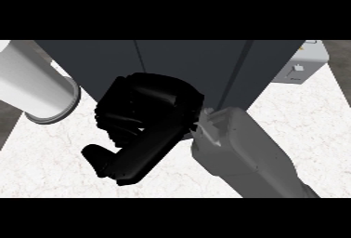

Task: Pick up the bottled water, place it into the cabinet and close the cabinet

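— Looking down here, what do you see at the back of the surface (pixel 55 153)?

— A dark cabinet (pixel 178 65), its doors drawn to, with thin seams between the panels. It fills most of the surface's far edge.

— And the arm?

— A grey forearm (pixel 240 148) comes up from the near right corner. Its black right hand (pixel 147 121) is up against the cabinet's front, near the middle. The thumb juts down and left; the fingers are bunched, but they're one dark mass, so I can't tell whether they're curled round anything.

— Where's the bottle?

— I can't see it anywhere on the surface.

— What's that white thing at the left?

— A white cylinder (pixel 37 90), standing upright at the far left edge, its rimmed end down, apart from the hand. At the far right corner, beside the cabinet, there's a pale grey box (pixel 302 65).
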